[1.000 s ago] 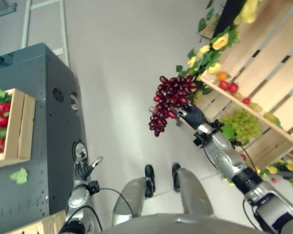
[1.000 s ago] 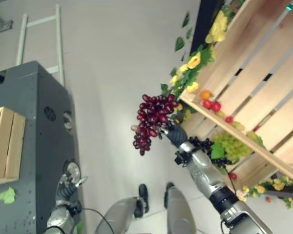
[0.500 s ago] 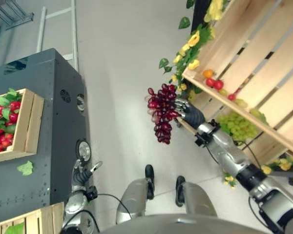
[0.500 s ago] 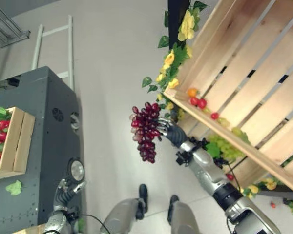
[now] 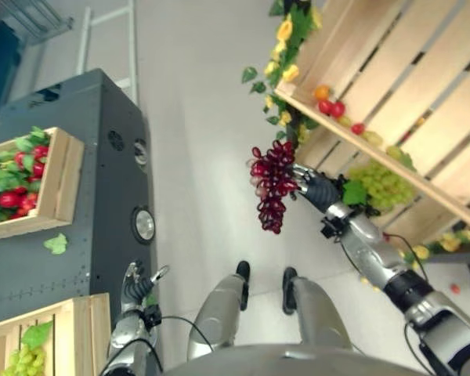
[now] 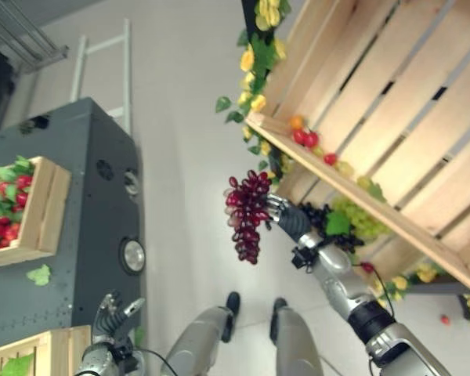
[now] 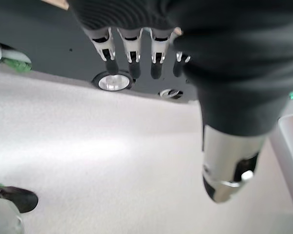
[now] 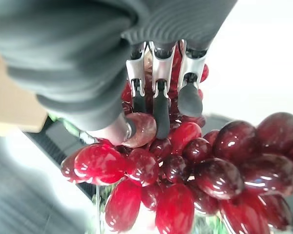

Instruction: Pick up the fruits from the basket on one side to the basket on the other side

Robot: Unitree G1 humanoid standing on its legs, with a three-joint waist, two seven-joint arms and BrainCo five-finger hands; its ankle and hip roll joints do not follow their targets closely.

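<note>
Close beside the shelf (image 5: 352,137), my right hand (image 5: 316,190) pinches the grapes (image 5: 272,182), which hang long axis down over the floor. Both crates (image 5: 59,184) sit well off to my left on the cabinet (image 5: 102,180), nearer my relaxed left hand (image 5: 135,288).

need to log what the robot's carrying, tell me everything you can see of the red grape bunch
The red grape bunch is a cluster of glossy, dark red oval grapes, shiny enough to look artificial. It hangs in the air above the floor, wider at the top and tapering downward. The right hand grips it at its upper side, its fingers curled into the grapes. Nothing else touches it. It is beside the wooden crate of fruit on the robot's right.
</note>
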